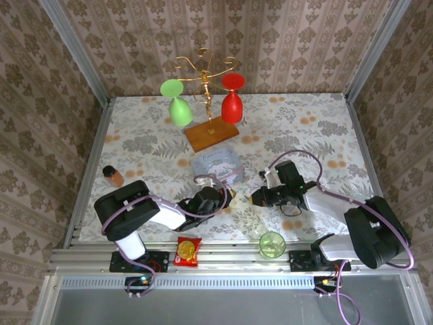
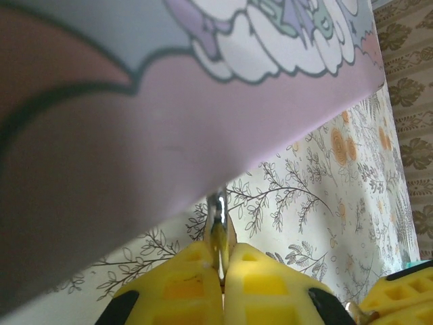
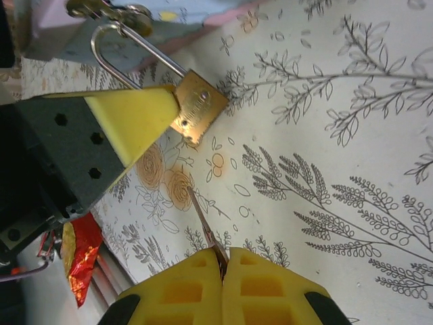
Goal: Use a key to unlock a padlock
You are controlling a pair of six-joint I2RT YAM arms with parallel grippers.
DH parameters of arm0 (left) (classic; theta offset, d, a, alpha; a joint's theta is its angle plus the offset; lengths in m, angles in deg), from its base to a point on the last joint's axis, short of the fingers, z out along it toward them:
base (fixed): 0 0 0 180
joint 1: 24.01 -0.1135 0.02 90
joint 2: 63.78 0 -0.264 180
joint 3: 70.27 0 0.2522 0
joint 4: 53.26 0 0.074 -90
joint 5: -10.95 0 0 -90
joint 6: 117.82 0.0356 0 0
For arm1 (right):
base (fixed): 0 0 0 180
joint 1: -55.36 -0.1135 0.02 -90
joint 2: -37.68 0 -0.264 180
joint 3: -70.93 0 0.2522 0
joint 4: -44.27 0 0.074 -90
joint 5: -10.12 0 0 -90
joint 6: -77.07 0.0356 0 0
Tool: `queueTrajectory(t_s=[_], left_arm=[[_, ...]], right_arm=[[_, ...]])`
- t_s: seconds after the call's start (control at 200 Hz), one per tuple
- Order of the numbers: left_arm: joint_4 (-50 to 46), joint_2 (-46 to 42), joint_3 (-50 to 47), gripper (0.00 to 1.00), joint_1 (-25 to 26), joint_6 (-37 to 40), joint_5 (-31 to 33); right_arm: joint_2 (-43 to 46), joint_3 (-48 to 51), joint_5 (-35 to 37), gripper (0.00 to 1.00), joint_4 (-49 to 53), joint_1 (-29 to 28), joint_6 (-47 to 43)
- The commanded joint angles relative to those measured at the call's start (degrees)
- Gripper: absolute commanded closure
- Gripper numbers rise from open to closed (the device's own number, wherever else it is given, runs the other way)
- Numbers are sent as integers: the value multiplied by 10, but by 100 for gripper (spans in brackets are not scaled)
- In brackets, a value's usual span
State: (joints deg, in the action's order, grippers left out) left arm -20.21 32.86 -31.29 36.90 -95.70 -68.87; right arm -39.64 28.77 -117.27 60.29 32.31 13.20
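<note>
the brass padlock (image 3: 197, 108) is clamped by its shackle in the left gripper (image 2: 222, 271), close beside the cartoon tin (image 1: 218, 166). the thin key (image 3: 203, 227) is pinched in the closed right gripper (image 3: 222, 267), its tip short of the lock. the keyhole could be missed, as the lock may swivel in so slight a hold. a floral tablecloth (image 3: 338, 169) is spread below, and patterned wallpaper (image 1: 270, 40) is seen around.

Bright, even light; the near tin (image 2: 135, 169) (left wrist) blurs.
</note>
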Motion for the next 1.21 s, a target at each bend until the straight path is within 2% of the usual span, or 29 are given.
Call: queueTrajectory(t_s=[0.0,0.14,0.285,0.61,0.84,1.2], left_arm=[[43,2,-10,100,-7,5,-16],[168,39,-34,100,-16,-14,-33],[270,83,-47,100,-21,-57,-44],[267,52,-62,100,-20,-46,-41],[269,38,-67,100,-19,-50,-35],[269,23,-63,100,-16,-59,-28]], right_arm=[[-20,-19,-65,100,-26,3,9],[-56,-10,-109,100,-77,3,41],[-80,-16,-120,100,-83,3,45],[-124,-14,-158,100,-182,16,96],[-161,-30,-167,100,-175,19,86],[-165,-2,-177,100,-222,33,106]])
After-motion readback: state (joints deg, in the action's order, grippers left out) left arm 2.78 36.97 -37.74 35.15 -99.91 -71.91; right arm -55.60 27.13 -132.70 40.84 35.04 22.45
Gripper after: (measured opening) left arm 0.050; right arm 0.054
